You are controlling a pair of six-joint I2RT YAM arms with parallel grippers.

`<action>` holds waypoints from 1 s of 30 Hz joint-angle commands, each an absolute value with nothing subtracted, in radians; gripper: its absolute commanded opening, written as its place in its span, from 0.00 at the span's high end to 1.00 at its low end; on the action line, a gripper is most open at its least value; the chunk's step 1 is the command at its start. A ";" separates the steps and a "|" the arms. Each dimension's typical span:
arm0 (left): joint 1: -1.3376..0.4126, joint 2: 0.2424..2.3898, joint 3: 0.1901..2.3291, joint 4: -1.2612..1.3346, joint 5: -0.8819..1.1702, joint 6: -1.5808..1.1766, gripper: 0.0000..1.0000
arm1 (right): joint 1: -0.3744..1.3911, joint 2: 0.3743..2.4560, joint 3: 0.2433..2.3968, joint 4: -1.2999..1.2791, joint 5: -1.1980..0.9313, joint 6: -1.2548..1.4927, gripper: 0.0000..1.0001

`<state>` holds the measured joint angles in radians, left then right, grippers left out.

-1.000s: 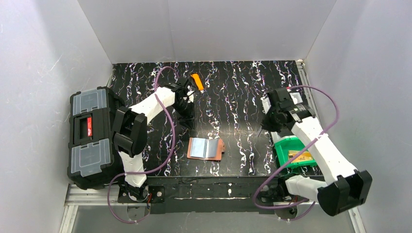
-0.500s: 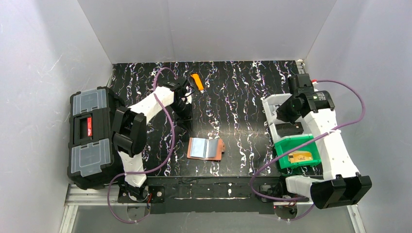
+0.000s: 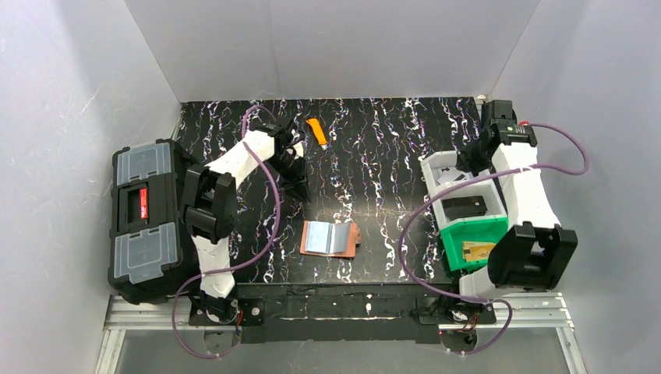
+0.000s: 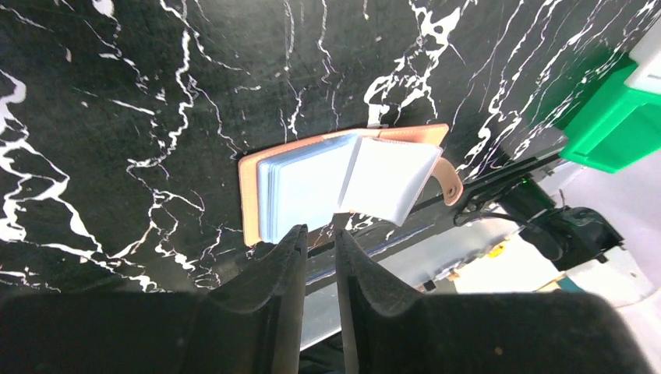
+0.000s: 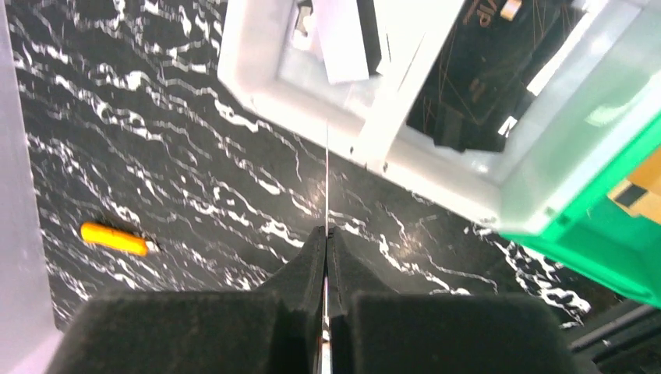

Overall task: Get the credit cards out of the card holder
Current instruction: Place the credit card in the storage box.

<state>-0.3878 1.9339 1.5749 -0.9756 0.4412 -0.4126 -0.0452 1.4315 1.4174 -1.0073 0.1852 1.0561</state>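
The brown card holder (image 3: 331, 238) lies open on the black table, with pale blue-grey cards (image 3: 323, 237) showing in its sleeves. It also shows in the left wrist view (image 4: 343, 183). My left gripper (image 3: 302, 189) hovers behind it, its jaws a narrow gap apart and empty (image 4: 319, 231). My right gripper (image 3: 471, 162) is at the back right over the white bin, shut (image 5: 327, 232) on a thin card (image 5: 327, 179) seen edge-on. An orange-tan card (image 3: 477, 251) lies in the green bin.
A white divided bin (image 3: 441, 184) and a green bin (image 3: 472, 231) stand at the right. An orange utility knife (image 3: 316, 131) lies at the back centre. A big black toolbox (image 3: 144, 218) stands at the left. White walls enclose the table.
My right arm has swung to the back right, over the white bin, its gripper still shut. My left gripper has barely moved.
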 commanded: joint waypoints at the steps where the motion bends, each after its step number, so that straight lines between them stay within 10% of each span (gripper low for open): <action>1: -0.329 1.960 1.610 -1.015 0.548 -0.430 0.81 | -0.108 1.503 1.492 -0.879 0.181 1.062 0.99; 21: -0.312 1.908 1.585 -0.998 0.515 -0.423 0.74 | -0.190 1.831 1.678 -0.851 0.053 0.973 0.98; 26: -0.312 1.865 1.548 -0.990 0.506 -0.420 0.72 | -0.190 1.830 1.684 -0.857 0.033 0.993 0.41; 30: -0.315 1.854 1.536 -0.986 0.508 -0.420 0.71 | -0.190 1.806 1.665 -0.860 0.011 1.006 0.27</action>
